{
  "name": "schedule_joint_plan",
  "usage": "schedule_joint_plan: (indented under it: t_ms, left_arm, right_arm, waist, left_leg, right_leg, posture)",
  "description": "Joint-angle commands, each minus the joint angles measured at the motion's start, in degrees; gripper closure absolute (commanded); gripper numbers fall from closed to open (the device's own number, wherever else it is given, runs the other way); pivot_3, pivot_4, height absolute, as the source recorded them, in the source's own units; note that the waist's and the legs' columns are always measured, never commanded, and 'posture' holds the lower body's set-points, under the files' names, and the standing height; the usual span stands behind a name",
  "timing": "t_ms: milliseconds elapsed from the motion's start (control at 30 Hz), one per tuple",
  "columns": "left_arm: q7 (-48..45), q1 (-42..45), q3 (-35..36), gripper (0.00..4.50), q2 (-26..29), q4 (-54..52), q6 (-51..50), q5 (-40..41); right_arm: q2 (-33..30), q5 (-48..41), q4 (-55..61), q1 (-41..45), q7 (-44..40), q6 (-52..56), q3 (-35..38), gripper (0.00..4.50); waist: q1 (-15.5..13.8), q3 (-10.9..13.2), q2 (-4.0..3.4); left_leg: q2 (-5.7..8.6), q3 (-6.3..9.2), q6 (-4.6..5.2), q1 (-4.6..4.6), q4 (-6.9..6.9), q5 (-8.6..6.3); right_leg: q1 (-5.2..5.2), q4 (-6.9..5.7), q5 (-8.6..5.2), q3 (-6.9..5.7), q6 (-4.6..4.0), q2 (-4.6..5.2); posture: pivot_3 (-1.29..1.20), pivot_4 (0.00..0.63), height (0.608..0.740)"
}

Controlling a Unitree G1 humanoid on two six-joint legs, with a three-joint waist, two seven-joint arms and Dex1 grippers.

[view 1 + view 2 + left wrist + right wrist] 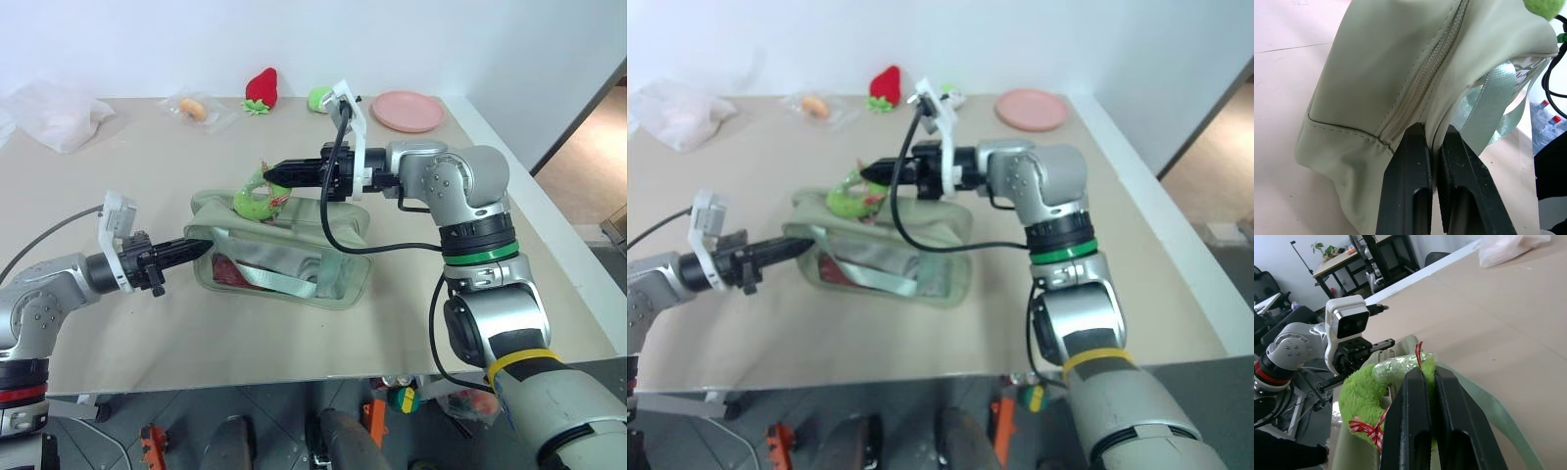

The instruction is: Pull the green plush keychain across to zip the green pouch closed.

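Note:
The green pouch [294, 223] lies on the tan table, its pale webbing strap [276, 280] draped over the near side. My left gripper [204, 247] reaches in level from the left and is shut on the fabric at the pouch's left end, right beside the end of the zipper [1425, 78]. The green plush keychain [255, 201] curves up from the pouch's top near that left end, with red-and-white string on it. My right gripper [268, 173] comes in from the right over the pouch, shut on the keychain [1364, 396], its fingers [1413, 401] pressed into the plush.
At the table's far edge sit a red strawberry plush [262, 87], a green-and-white plush [319, 98], a pink plate [408, 111] and crinkled clear plastic bags [57, 117]. A black cable [345, 245] from my right wrist loops across the pouch's right part.

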State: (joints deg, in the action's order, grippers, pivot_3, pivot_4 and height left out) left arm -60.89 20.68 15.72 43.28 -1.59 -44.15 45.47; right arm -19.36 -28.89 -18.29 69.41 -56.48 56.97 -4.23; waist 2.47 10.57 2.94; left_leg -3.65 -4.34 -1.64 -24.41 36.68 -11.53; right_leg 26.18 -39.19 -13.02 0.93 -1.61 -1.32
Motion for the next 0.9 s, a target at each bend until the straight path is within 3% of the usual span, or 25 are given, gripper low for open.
schedule_joint_plan:
  t_ms: [33,133,200,300,500,567,767,900]
  left_arm:
    - [-0.32,0.97,0.35,4.50,-0.36,-0.86,0.53,0.80]
    - [-0.22,0.74,0.39,4.50,-0.59,-1.18,0.42,0.87]
    - [-0.23,0.28,0.61,4.50,-0.62,-1.52,0.26,1.06]
    - [-0.08,-0.06,0.77,4.50,-0.66,-1.90,0.09,1.16]
    - [0.02,-0.68,1.27,4.50,-0.48,-2.24,-0.25,1.40]
    - [0.07,-1.07,1.44,4.50,-0.39,-2.41,-0.39,1.50]
    - [1.00,-1.28,1.80,4.50,-0.36,-2.95,-1.35,2.39]
    - [2.15,-0.66,2.20,4.50,-0.21,-3.13,-2.87,3.35]
  right_arm:
    - [-6.51,2.96,0.03,0.47,-1.24,-6.07,1.76,4.46]
    - [-13.97,7.47,1.00,-1.71,-4.77,-13.74,-0.46,4.46]
    - [-23.57,11.14,4.83,-6.07,-11.27,-21.54,-1.74,4.46]
    - [-31.61,12.67,7.74,-9.85,-16.15,-27.17,-1.16,4.46]
    - [-39.44,20.67,1.18,-12.09,-11.45,-33.75,-0.65,4.46]
    - [-38.33,22.00,1.00,-15.56,-8.85,-34.14,-1.34,4.46]
    - [-25.42,25.08,10.84,-26.13,-1.41,-29.78,-9.57,4.46]
    - [-19.81,26.92,14.45,-28.02,1.41,-27.52,-12.17,4.46]
  waist:
    - [-0.24,0.00,0.00]
    - [-0.47,0.00,0.00]
    - [-0.79,0.00,0.00]
    - [-1.16,0.06,-0.09]
    - [0.18,0.08,-0.14]
    - [0.25,0.06,-0.11]
    - [0.44,0.05,-0.09]
    - [0.33,0.09,-0.15]
  left_leg:
    - [0.02,0.00,0.00,-0.01,0.01,0.00]
    - [0.09,-0.02,0.02,-0.04,0.01,-0.01]
    - [0.11,-0.02,0.06,-0.05,0.01,-0.03]
    - [0.18,-0.04,0.13,-0.08,-0.02,-0.08]
    - [0.11,-0.03,0.06,0.14,-0.02,-0.03]
    - [0.03,-0.04,0.03,0.26,-0.02,0.04]
    - [-0.12,-0.03,-0.05,0.62,-0.09,0.19]
    - [-0.15,-0.03,-0.34,0.60,-0.17,0.37]
  right_leg:
    - [0.00,0.00,0.00,-0.01,0.01,0.02]
    - [0.00,0.04,-0.05,-0.02,0.10,0.09]
    - [0.00,0.09,-0.08,-0.02,0.15,0.09]
    - [0.03,0.11,-0.13,-0.01,0.22,0.14]
    - [-0.01,0.07,-0.03,0.17,0.09,-0.11]
    - [-0.08,0.06,0.08,0.18,-0.02,-0.24]
    - [-0.32,-0.04,0.15,0.19,-0.10,-0.42]
    - [-0.22,-0.18,0.16,0.15,-0.09,-0.45]
  posture:
    - [0.00,0.150,0.740]
    - [0.00,0.150,0.740]
    - [0.00,0.150,0.740]
    - [0.00,0.150,0.740]
    - [0.00,0.150,0.740]
    - [0.00,0.150,0.740]
    - [0.00,0.150,0.740]
    - [0.00,0.150,0.740]
